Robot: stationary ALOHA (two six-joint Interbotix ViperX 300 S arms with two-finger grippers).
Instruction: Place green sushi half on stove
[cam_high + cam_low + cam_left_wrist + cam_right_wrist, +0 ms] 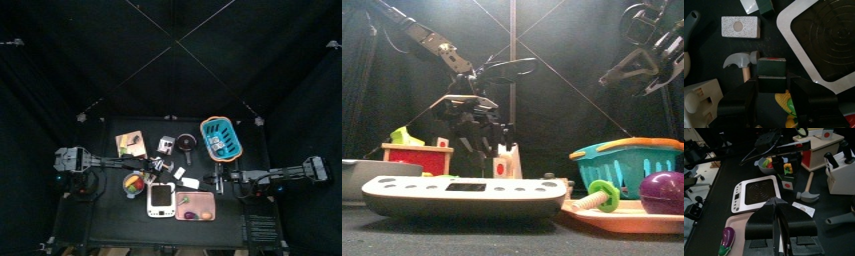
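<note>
We've got the left gripper holding the green sushi half, a boxy dark-green block whose long axis runs in line with the jaws. It hangs above the surface just beside the stove, a smooth white rounded slab with dark ringed burner. The right gripper rests well off; its jaws are shut.

I'm in a robot lab pen: black curtains all round, small black table of toy kitchen stuff, office chairs past the table's edge.
</note>
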